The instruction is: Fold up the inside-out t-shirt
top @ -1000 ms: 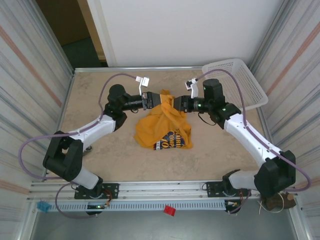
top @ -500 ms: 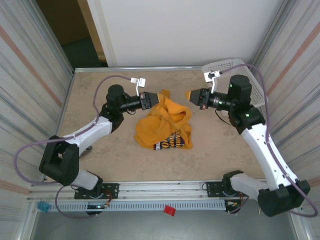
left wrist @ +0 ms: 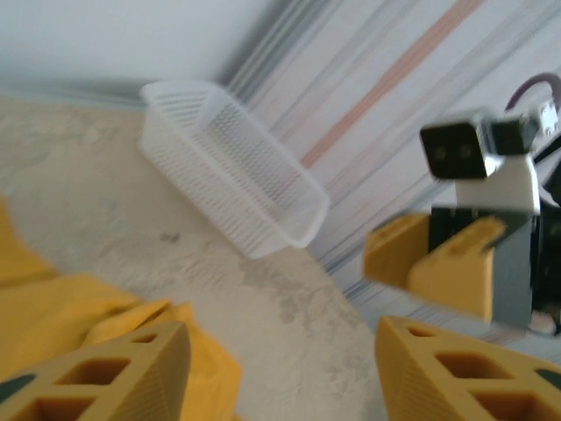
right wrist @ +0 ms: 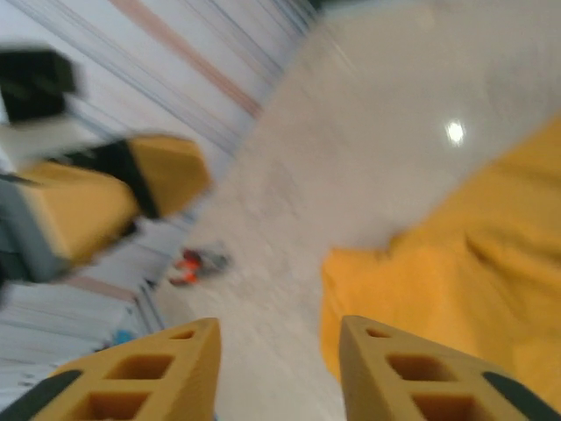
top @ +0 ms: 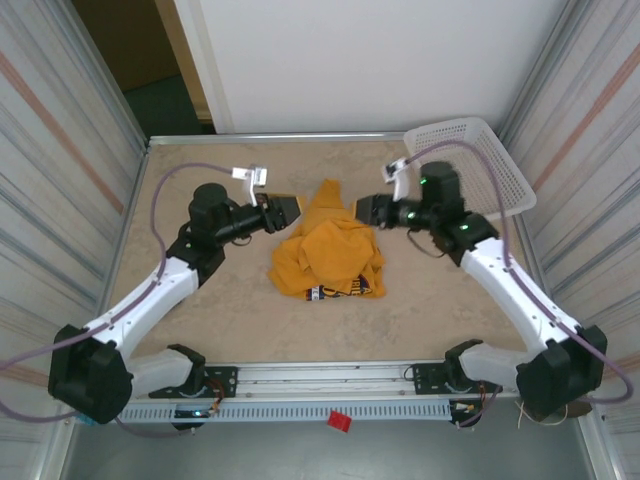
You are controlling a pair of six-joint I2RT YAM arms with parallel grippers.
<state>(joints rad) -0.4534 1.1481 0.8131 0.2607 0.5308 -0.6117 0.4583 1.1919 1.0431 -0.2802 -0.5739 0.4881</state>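
The inside-out t-shirt, mustard yellow, lies crumpled in a heap at the middle of the table. A strip of dark lettering shows along its near edge. My left gripper hovers just off the shirt's far left corner, open with nothing between its fingers. My right gripper is open too, just off the far right corner. In the left wrist view the shirt lies beside the left finger, and bare table shows inside my left gripper. In the right wrist view the shirt lies to the right of my right gripper.
A white plastic basket sits at the back right corner of the table and appears in the left wrist view as the basket. Striped walls close in both sides. A metal rail runs along the table's near edge.
Both grippers have let go of the shirt and opened. The left arm has drawn back to the left. The right swung away, then returned. The shirt has dropped into a lower heap.
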